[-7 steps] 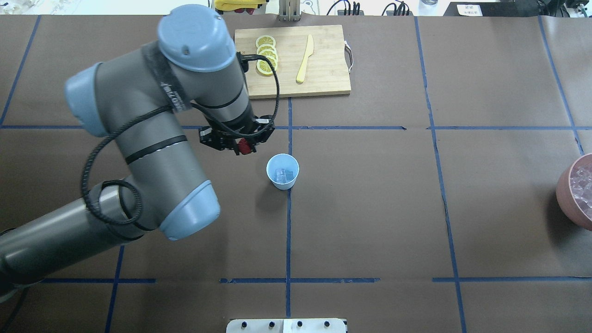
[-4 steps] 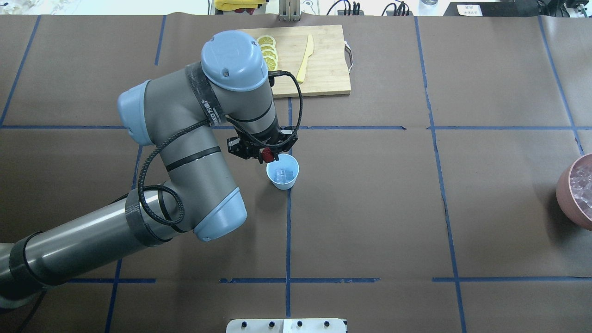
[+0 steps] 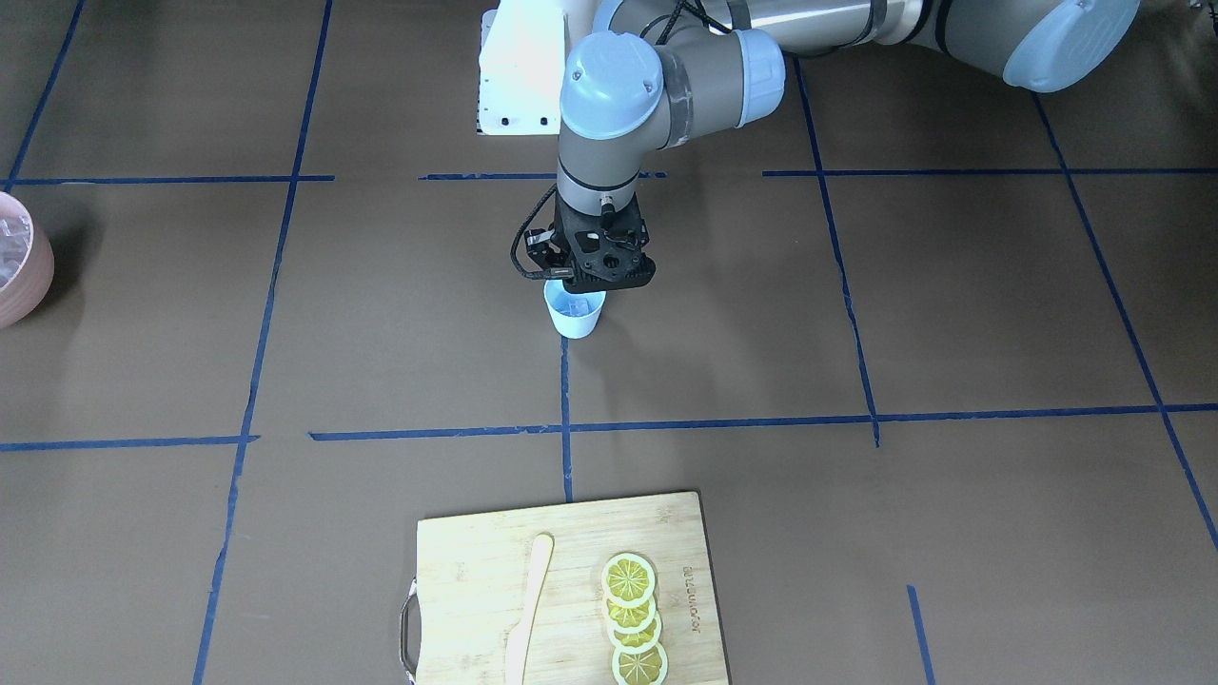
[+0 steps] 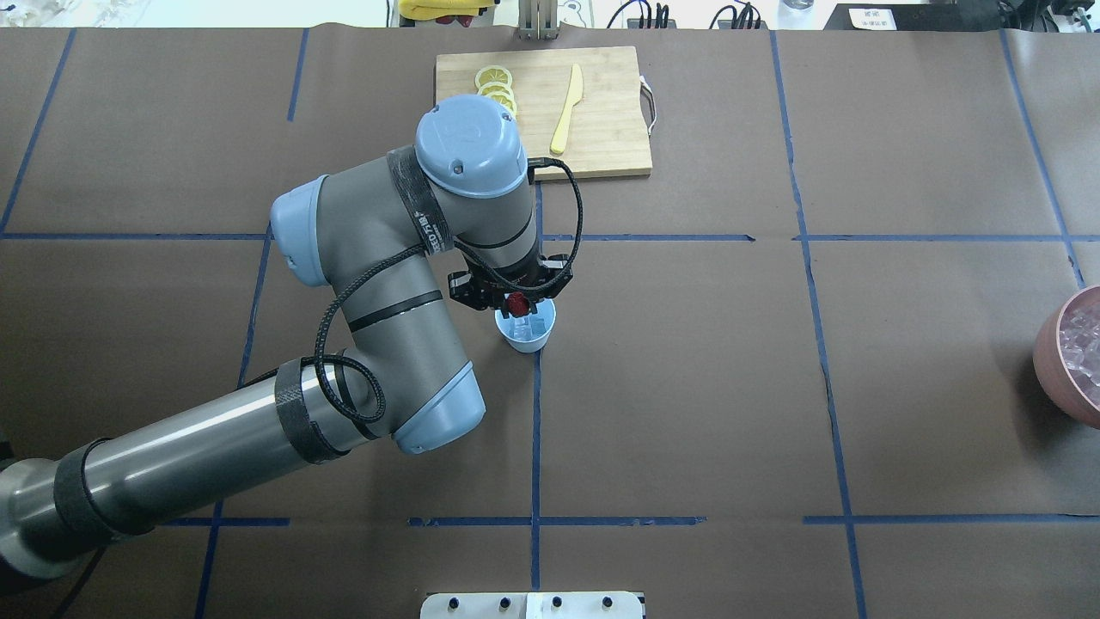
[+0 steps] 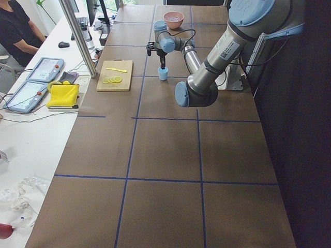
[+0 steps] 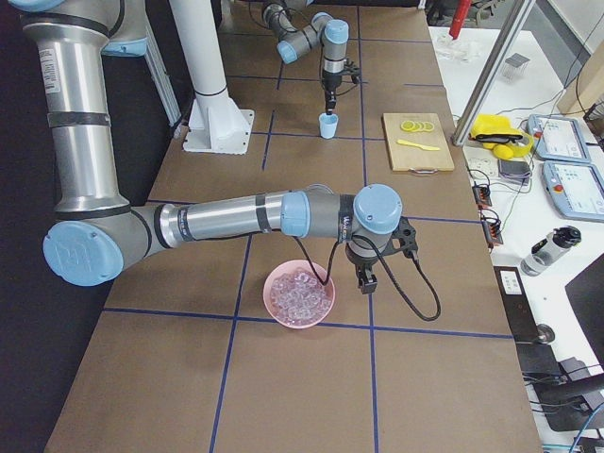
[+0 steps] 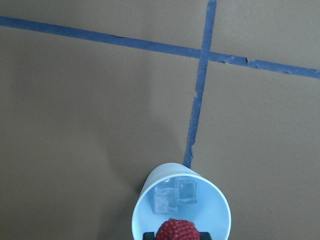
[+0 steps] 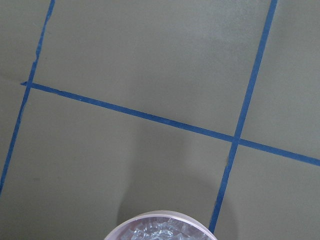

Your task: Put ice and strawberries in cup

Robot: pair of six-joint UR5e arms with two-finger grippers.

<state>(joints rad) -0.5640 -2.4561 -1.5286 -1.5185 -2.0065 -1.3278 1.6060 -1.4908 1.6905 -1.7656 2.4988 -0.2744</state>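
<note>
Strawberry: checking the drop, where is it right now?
Overhead view, centre-left: the strawberry is gripped in the left tool just above the cup rim, with ice cubes already inside the cup.

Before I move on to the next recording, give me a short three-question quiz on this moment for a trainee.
1. True or false: the strawberry already lies at the bottom of the cup.
2. What is inside the cup? A) ice cubes B) lemon slices C) nothing
3. Which arm's claw grips the strawberry?

Key:
1. False. The berry is held just over the cup's mouth.
2. A
3. The left claw
</note>
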